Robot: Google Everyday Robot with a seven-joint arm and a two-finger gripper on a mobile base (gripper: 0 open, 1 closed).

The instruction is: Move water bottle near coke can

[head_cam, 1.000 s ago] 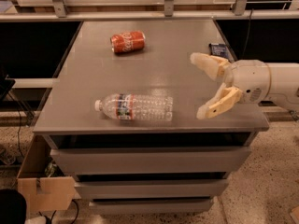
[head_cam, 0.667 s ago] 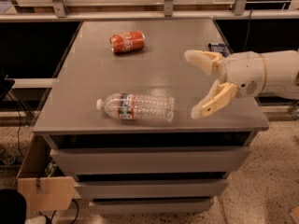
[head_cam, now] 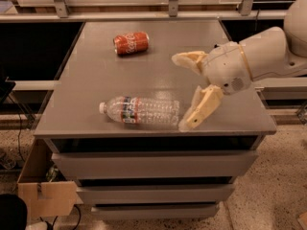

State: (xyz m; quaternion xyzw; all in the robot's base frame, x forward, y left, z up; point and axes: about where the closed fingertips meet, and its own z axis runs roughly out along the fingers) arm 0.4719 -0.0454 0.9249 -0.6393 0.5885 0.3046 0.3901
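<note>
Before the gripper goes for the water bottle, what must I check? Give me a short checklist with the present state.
1. Open fingers on the gripper, at the base end of the water bottle: ok.
2. Bottle lying on its side, free to grasp: ok.
3. Bottle between the fingers: not ok.
4. The lower finger touching the bottle: cannot tell.
5. The coke can visible, lying at the far side of the table: ok.

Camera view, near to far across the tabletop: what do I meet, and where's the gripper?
Nearest, the water bottle, on its side by the front edge → coke can, on its side toward the back. The gripper, open, is at the right by the bottle's base end; it overlaps the bottle in depth, so it's left unordered.
</note>
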